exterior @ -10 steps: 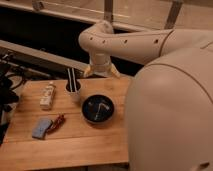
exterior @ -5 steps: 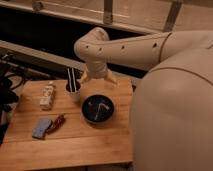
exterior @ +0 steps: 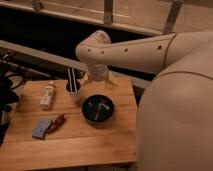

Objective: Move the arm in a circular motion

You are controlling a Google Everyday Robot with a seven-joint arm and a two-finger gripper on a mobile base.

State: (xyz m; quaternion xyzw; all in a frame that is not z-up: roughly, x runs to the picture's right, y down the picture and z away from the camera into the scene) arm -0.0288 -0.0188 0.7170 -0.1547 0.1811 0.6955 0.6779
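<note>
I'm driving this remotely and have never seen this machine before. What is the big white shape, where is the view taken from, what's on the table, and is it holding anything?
The big cream-white shape is the arm: thick rounded tubes that fill the right side and reach left to a bulbous joint, then bend down. Its narrower tip, the gripper, hangs over the far edge of the wooden table, just behind the black bowl. Nothing can be seen held in it.

There is one camera view, looking down on the table from close beside the arm; its mounting isn't on record.

On the table: the black bowl with a pale utensil inside, a cup holding dark sticks, a white bottle lying down, a blue-grey pad and a small red item beside it.
</note>
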